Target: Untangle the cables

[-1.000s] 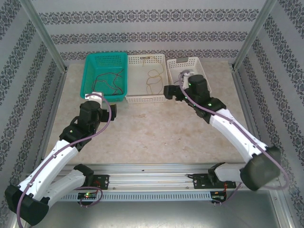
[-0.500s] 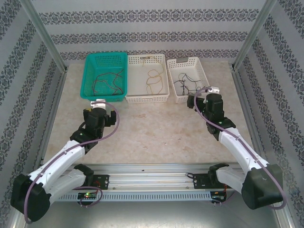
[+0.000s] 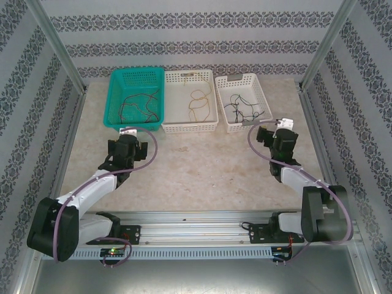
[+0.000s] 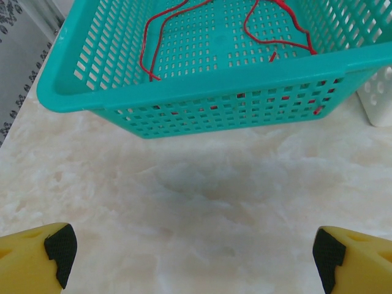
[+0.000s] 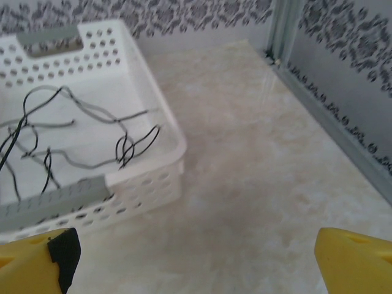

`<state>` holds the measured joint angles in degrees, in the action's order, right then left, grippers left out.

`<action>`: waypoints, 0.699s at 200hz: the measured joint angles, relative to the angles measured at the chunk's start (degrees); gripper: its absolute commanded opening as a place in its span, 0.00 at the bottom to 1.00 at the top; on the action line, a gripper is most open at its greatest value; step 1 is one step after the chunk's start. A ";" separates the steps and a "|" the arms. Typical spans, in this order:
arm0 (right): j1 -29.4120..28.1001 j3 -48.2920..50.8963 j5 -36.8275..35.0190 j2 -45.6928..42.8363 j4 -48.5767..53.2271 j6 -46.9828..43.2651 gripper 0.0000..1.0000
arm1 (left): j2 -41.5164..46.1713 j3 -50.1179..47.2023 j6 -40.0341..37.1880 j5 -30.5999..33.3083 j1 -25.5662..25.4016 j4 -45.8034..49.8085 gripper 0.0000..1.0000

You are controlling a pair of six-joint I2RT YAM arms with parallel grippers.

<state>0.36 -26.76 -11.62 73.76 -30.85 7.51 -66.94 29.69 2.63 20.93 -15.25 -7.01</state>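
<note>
Nearest, the left gripper and right gripper hover empty over the table, fingers spread wide. Beyond, red cables lie in the teal basket, yellow cables in the middle basket, and dark cables in the right basket. A limp wire could snag in the basket mesh and drag the basket.

Diffuse, even light from above; the pale desk reads bright, without hard glare. Ahead of the left end effector, a soft grey shadow lies on the desk before the teal basket; this wrist view is sharp. The right wrist view is softer: the white basket, ahead-left of the right end effector, looks slightly blurred and washed out.
</note>
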 measured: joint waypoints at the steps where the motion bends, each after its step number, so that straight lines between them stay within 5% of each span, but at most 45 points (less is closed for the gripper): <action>1: 0.13 0.00 0.13 0.00 -0.20 -0.02 0.98 | 0.00 -0.15 -0.07 -0.20 0.11 -0.31 1.00; 42: 0.24 4.87 1.75 0.66 -8.59 -1.16 0.98 | -4.76 -2.25 -0.50 -2.21 3.50 -9.64 1.00; 76: -1.03 8.28 1.92 10.05 -17.27 -3.02 0.98 | -11.17 -6.45 -0.48 -2.32 4.50 -20.87 1.00; 119: -4.59 9.29 0.44 14.27 -24.11 -5.40 0.98 | -17.11 -1.42 0.61 -7.19 11.78 -22.84 1.00; 140: -5.27 9.57 -0.17 14.21 -26.82 -6.67 0.98 | -19.63 -7.34 0.42 -10.84 14.82 -39.26 1.00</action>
<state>-4.91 -17.19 -11.79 87.96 -57.67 0.84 -86.56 22.35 3.05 10.09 -0.43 -46.26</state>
